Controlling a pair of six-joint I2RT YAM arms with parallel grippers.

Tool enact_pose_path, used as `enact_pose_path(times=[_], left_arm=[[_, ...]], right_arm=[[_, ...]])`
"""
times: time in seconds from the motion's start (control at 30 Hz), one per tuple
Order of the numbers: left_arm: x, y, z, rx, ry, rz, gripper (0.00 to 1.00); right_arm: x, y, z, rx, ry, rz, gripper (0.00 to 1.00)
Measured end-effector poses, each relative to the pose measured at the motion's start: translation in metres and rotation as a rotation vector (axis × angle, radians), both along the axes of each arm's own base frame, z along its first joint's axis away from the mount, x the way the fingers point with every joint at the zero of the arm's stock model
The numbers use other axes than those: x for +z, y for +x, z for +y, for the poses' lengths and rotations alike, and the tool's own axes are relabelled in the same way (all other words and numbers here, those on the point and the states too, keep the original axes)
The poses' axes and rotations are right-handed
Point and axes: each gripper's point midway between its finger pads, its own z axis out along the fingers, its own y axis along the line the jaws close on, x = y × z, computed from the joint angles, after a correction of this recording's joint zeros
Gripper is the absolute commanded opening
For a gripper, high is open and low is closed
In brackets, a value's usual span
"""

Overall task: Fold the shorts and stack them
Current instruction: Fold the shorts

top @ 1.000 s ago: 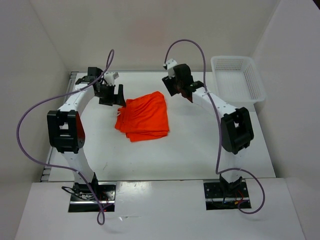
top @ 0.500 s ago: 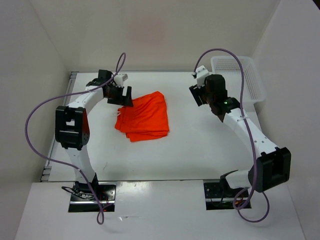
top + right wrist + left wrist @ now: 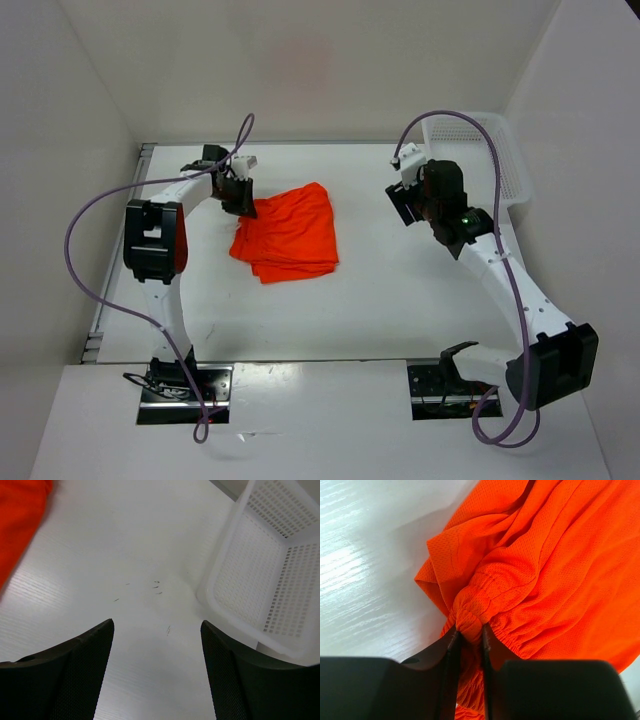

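1. Left wrist view: the left gripper (image 3: 469, 632) has its two black jaws closed tight on a bunched piece of bright orange-red mesh cloth. Only a thin fold of cloth separates them.
2. The pinched cloth is the gathered elastic waistband (image 3: 485, 587) of the shorts (image 3: 560, 555). From the jaws, the crumpled fabric fans up and to the right across most of this view.
3. To the left of the cloth lies the bare, glossy white table (image 3: 365, 555).
4. Top view: the left gripper (image 3: 238, 195) sits at the far left corner of the shorts (image 3: 290, 232), with its arm arching in from the left.
5. The shorts lie flat as a layered pile a little left of the middle of the table (image 3: 380, 300). The waistband corner points left toward the jaws. The pile is slightly longer from the near edge to the far edge than it is wide, and that long axis leans a little to the right at the far end.
6. Right wrist view: the right gripper (image 3: 156, 625) has its jaws spread wide apart, with nothing between them but the table below.
7. A white mesh basket (image 3: 265, 580) stands to the right of the open jaws. An edge of the shorts (image 3: 20, 520) shows at the top left.
8. Top view: the right gripper (image 3: 408, 205) hangs over the table, well apart from the shorts and near the basket (image 3: 470, 150) in the far right corner.
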Motion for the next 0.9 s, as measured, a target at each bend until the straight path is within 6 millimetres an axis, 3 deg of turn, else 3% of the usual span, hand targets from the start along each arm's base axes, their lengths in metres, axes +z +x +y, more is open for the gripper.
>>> enact_pose_path(times=[0.07, 0.27, 0.3, 0.4, 0.47, 0.63, 0.73, 0.9], left_arm=[[0.001, 0.001, 0.0, 0.003, 0.003, -0.001, 0.11], [0.008, 0.02, 0.003, 0.012, 0.023, -0.041, 0.25], [0.009, 0.021, 0.004, 0.016, 0.028, -0.047, 0.3], [0.011, 0.026, 0.007, 0.021, 0.046, -0.064, 0.79], [0.013, 0.028, 0.008, 0.023, 0.052, -0.072, 0.97], [0.03, 0.029, 0.015, 0.044, 0.049, -0.117, 1.0], [0.069, 0.023, 0.043, 0.107, 0.063, -0.205, 1.0], [0.195, 0.02, 0.147, 0.384, 0.219, -0.506, 1.0]], right_arm=[[0.003, -0.001, -0.002, -0.004, 0.0, -0.008, 0.75], [-0.002, -0.003, -0.004, -0.006, -0.002, -0.002, 0.75], [-0.002, -0.003, -0.004, -0.006, -0.002, -0.002, 0.75], [-0.003, -0.003, -0.004, -0.006, -0.003, 0.0, 0.75], [-0.003, -0.003, -0.004, -0.006, -0.002, -0.001, 0.77], [0.001, 0.001, -0.005, -0.019, -0.004, -0.023, 0.81], [0.005, 0.006, -0.01, -0.043, -0.001, -0.053, 0.82], [0.012, 0.015, -0.028, -0.104, 0.005, -0.103, 0.82]])
